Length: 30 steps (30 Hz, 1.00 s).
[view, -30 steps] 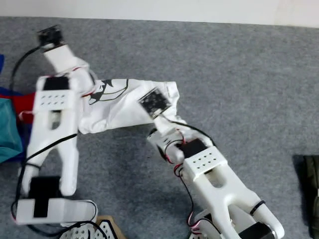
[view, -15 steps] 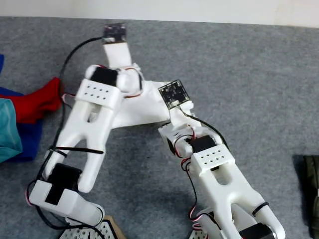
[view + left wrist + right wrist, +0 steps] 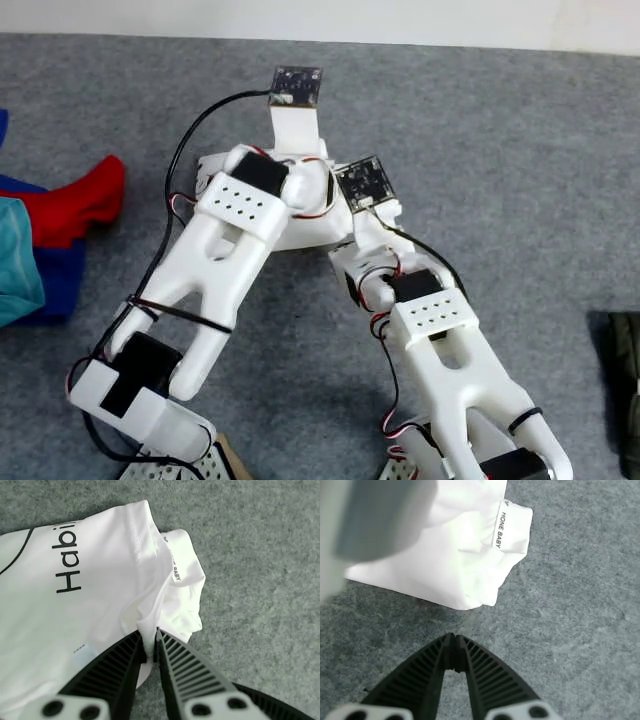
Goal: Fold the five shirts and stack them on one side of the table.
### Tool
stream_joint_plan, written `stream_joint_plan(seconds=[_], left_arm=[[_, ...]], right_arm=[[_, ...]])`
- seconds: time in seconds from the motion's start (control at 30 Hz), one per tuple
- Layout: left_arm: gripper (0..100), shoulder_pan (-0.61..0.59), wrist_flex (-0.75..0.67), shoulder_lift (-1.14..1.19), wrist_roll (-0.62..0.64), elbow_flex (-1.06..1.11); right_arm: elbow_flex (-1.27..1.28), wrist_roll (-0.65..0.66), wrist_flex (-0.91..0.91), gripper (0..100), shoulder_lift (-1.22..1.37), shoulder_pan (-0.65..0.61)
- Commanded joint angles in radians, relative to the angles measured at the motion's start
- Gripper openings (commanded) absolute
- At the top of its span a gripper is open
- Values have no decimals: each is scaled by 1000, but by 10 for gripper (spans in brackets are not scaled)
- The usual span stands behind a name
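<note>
The left pincer pinches a bunched fold of the white shirt on the grey tabletop. The right pincer is closed on nothing, just beside the shirt's edge.

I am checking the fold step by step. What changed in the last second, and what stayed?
The left gripper, shut on the white shirt, swung rightward to the right arm, folding the shirt over so it lies much narrower. The right gripper, shut and empty, shifted slightly right. The red garment and the dark cloth at the edges stayed put.
</note>
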Motion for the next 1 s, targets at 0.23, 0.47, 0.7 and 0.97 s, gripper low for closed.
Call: stream_joint_plan(seconds=[0.23,0.47,0.7,0.97], left_arm=[[375,12,-34,-18,8,38],[414,-44,78,-21,3,-88],[414,-259,276,-19,8,-243],[261,-380,368,-10,8,-205]], right_arm=[[-16,-9,1,7,-38,12],[-16,-29,1,7,-38,8],[-243,-143,168,66,31,5],[-552,-161,228,182,328,-19]])
